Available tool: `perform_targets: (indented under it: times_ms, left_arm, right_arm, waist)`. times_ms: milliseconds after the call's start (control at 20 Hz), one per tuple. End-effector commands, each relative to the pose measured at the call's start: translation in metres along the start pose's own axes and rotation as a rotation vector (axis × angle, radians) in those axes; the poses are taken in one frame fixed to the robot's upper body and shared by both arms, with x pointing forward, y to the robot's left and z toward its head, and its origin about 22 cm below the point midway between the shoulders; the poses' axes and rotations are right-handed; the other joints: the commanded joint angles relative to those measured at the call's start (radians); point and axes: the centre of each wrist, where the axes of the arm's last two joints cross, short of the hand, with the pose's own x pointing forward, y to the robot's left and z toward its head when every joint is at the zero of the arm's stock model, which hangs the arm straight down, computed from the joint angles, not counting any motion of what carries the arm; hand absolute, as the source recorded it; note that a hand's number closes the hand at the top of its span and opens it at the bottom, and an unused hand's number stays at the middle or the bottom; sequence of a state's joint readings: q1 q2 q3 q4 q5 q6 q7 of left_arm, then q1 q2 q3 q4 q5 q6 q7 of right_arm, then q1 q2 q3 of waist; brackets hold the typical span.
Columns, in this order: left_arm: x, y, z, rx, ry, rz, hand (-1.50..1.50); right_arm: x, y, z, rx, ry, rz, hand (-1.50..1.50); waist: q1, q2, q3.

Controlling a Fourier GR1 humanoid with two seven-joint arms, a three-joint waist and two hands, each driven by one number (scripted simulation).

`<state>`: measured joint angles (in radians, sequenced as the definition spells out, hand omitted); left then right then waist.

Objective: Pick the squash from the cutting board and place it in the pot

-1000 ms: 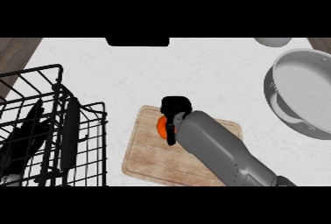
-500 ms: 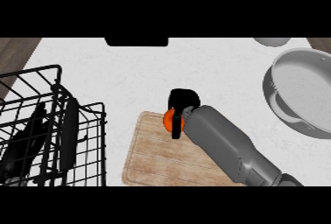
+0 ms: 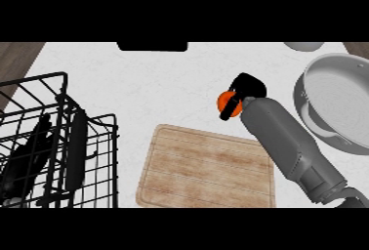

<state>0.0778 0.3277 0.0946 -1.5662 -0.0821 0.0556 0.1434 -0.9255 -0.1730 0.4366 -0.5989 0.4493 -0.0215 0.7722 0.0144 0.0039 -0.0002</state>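
Note:
My right hand (image 3: 245,90) is curled round the orange squash (image 3: 225,101), which shows only as a small orange patch beside the thumb. Hand and squash are lifted above the white counter, past the far right corner of the wooden cutting board (image 3: 205,168). The board lies bare in the lower middle. The grey pot (image 3: 338,105) stands at the right edge, to the right of the hand. My grey forearm (image 3: 284,144) runs from the lower right up to the hand. My left hand does not show.
A black wire dish rack (image 3: 51,146) with dark utensils fills the lower left. A dark rectangular object (image 3: 152,46) sits at the counter's far edge, and a small grey bowl (image 3: 302,46) is at the top right.
My right hand has lifted the squash off the cutting board and carried it up and to the right, toward the pot. The board now lies bare.

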Motion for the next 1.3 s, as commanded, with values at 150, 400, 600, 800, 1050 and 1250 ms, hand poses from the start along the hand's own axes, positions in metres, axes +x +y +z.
perform_targets:
  times_ms: [150,400,600,800,1050,1250]
  left_arm:
    - [0.006,-0.021,-0.004,-0.006,-0.041,0.039,0.0]
    - [0.005,-0.012,-0.002,0.005,-0.021,0.033,0.0]
    - [-0.01,0.008,0.005,0.017,-0.002,0.02,0.0]
    - [0.007,0.009,-0.009,0.014,-0.025,0.027,0.0]
    - [0.011,-0.005,-0.002,0.009,-0.018,0.041,0.0]
    - [0.011,-0.004,-0.003,0.011,-0.024,0.043,0.0]
  right_arm:
    - [0.004,-0.04,-0.001,-0.31,0.082,0.048,1.5]
    - [0.04,-0.068,0.03,-0.634,0.087,0.056,1.5]
    - [0.026,-0.115,0.037,-0.795,0.131,0.042,1.5]
    - [0.034,-0.131,0.057,-0.851,0.096,-0.138,1.5]
    - [0.005,-0.157,0.055,-0.928,0.083,-0.215,1.5]
    - [-0.041,-0.169,0.041,-0.967,0.118,-0.225,1.5]
  waist:
    - [-0.012,-0.004,-0.001]
    - [-0.033,-0.017,-0.001]
    - [-0.038,-0.018,-0.001]
    - [-0.037,-0.012,0.0]
    - [-0.026,-0.009,0.001]
    - [-0.024,-0.006,0.0]
